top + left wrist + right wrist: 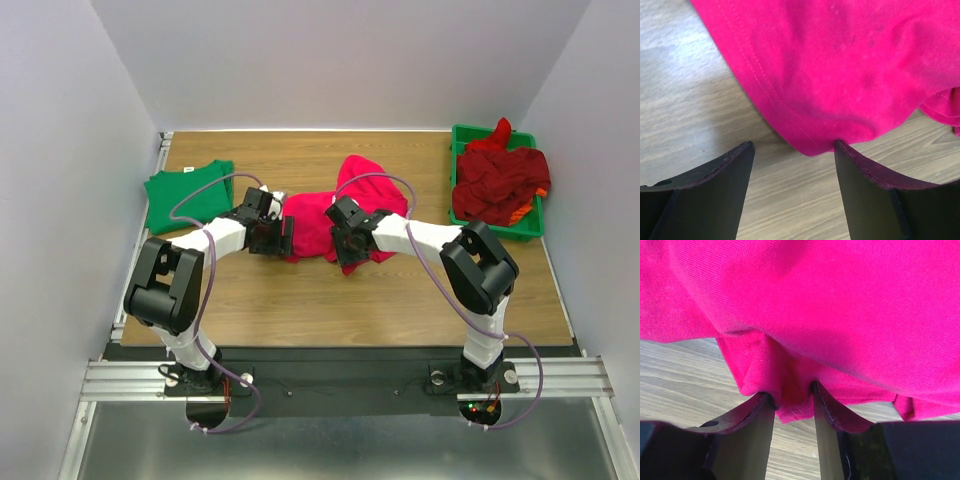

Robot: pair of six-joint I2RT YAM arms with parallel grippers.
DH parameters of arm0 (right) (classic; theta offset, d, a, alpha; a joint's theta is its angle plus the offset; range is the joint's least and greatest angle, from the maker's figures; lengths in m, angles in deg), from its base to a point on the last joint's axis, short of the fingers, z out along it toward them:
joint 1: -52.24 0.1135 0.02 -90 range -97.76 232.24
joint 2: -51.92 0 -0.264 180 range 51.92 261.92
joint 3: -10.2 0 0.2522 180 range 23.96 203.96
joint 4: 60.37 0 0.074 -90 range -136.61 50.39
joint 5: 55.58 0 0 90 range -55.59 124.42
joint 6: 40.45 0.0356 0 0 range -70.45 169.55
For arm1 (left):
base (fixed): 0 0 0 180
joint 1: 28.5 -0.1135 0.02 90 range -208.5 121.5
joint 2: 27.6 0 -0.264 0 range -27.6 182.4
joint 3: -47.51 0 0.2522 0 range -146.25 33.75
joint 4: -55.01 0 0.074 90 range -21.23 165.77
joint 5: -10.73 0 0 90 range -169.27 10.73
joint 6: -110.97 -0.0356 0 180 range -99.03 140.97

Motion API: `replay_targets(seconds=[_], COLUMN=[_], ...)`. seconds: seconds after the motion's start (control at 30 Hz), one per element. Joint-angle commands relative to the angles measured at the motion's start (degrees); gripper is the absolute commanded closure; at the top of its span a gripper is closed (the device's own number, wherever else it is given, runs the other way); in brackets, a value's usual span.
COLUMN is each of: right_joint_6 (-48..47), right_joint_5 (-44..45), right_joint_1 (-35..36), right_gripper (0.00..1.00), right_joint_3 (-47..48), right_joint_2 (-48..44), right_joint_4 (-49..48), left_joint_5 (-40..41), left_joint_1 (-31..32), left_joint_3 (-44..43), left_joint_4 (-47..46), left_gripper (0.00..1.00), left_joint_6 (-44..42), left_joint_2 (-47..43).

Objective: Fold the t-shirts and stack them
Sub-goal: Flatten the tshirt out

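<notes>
Bright pink-red cloth t-shirt lies crumpled. Right jaws pinch its hem, likely for spreading; left jaws gape, hem just ahead.

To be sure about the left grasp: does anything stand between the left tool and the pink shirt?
Nothing visible does. The left tool is open over the bare table, and the hem of the pink shirt lies right at its fingertips.

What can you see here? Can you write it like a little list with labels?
Middle: bright pink-red cloth t-shirt, crumpled
Left side: green cloth t-shirt, folded flat
Green plastic tray: heap of dark red cloth t-shirts, some orange cloth
Left gripper: open, at the pink shirt's hem
Right gripper: shut on the pink shirt's edge
</notes>
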Motion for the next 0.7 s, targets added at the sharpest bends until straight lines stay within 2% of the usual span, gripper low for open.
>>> replay_targets(seconds=[0.0, 0.17, 0.27, 0.37, 0.53, 0.67], right_joint_6=[0.72, 0.28, 0.28, 0.72, 2.12, 2.82], right_joint_5=[0.67, 1.02, 1.37, 1.99, 4.97, 9.27], right_joint_1=[0.02, -0.07, -0.07, -0.07, -0.07, -0.68], right_gripper=[0.59, 0.67, 0.71, 0.73, 0.78, 0.83], right_joint_3=[1.41, 2.12, 2.12, 1.59, -0.51, -1.83], right_joint_2=[1.73, 2.18, 2.26, 1.48, -1.25, -6.16], right_joint_4=[-0.83, -0.56, -0.48, -0.39, -0.04, 1.28], left_joint_5=[-2.09, -2.44, -3.41, -3.59, -2.71, -1.04], left_joint_1=[0.21, 0.21, 0.21, 0.21, 0.21, -0.23], left_joint_3=[-2.40, -3.89, -5.47, -6.97, -8.11, -10.39], left_joint_4=[1.27, 1.01, 0.75, 1.10, 1.88, 3.64], left_gripper=[0.28, 0.37, 0.50, 0.74, 1.00, 1.00], left_joint_6=[-1.37, -1.72, -1.46, -0.84, -0.31, 0.65], left_joint_2=[1.65, 2.71, 3.84, 5.17, 4.82, 2.27])
